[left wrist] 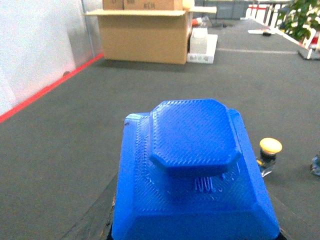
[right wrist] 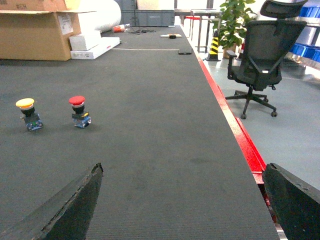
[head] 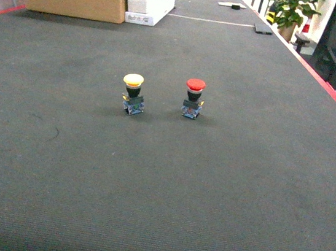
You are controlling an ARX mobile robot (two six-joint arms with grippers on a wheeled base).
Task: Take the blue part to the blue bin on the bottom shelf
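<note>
I am carrying the blue part (left wrist: 195, 175) clamped in my left gripper (left wrist: 192, 230) for binning, while my right gripper (right wrist: 182, 200) is hanging spread apart.

two push buttons (right wrist: 52, 113), office chair (right wrist: 260, 55), open jaws

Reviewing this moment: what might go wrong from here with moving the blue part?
1. The blue part fills the left wrist view and hides whatever grips it, so a loose hold would go unnoticed and the part might slip.
2. No view shows the bin or the shelf, so the approach starts blind.
3. The yellow-capped button stands upright well beyond the part, with the red-capped button near it. A careless swing could knock either over.
</note>
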